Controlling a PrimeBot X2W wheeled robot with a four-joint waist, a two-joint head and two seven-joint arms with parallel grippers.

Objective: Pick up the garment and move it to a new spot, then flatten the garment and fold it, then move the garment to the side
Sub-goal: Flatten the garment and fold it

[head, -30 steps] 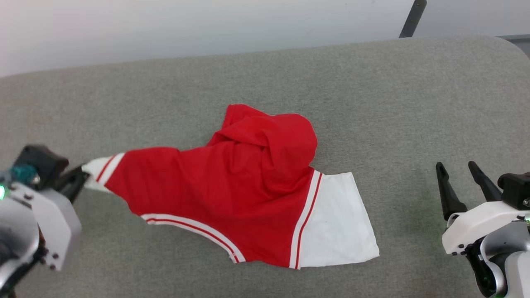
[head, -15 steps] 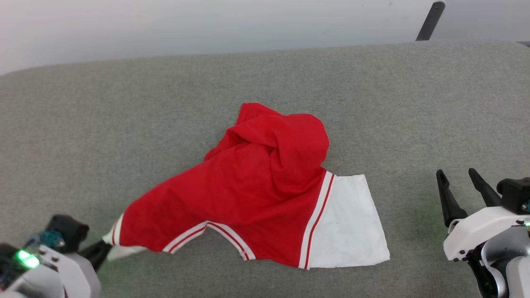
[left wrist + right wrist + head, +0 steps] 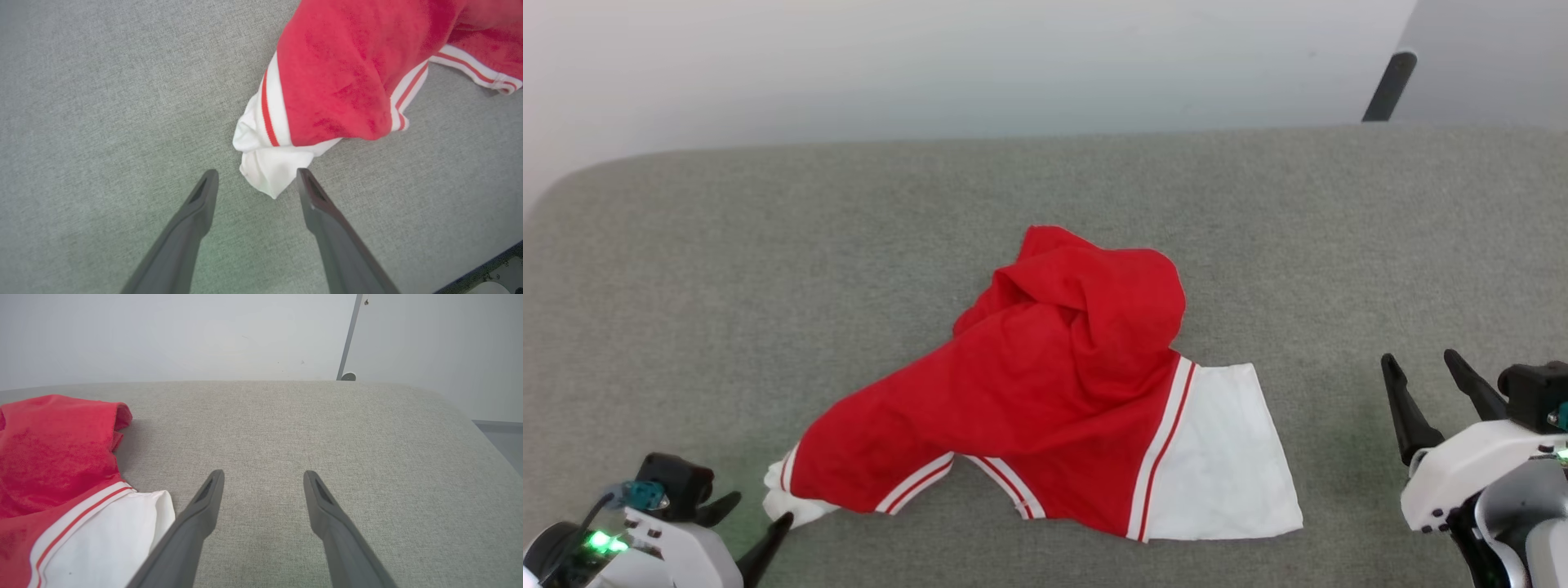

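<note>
The garment [image 3: 1045,392], a red T-shirt with white sleeves and striped trim, lies crumpled on the grey padded surface [image 3: 768,286]. Its right white sleeve is spread flat, and its left white sleeve is bunched at the near left. My left gripper [image 3: 760,508] is open at the lower left. In the left wrist view the garment [image 3: 339,81] has its sleeve tip lying between the spread fingers of the left gripper [image 3: 256,173], and nothing grips it. My right gripper [image 3: 1419,358] is open and empty to the right of the garment. In the right wrist view this gripper [image 3: 264,473] hovers beside the garment [image 3: 53,457].
The grey padded surface stretches wide on all sides, with rounded far corners. A pale wall [image 3: 931,65] rises behind it. A dark slanted pole [image 3: 1388,86] stands at the back right, and the pole [image 3: 349,335] is also in the right wrist view.
My left gripper pulled the left sleeve toward the near left, then opened and let it go. The head camera tilted, shifting the picture. The right gripper stayed put.
</note>
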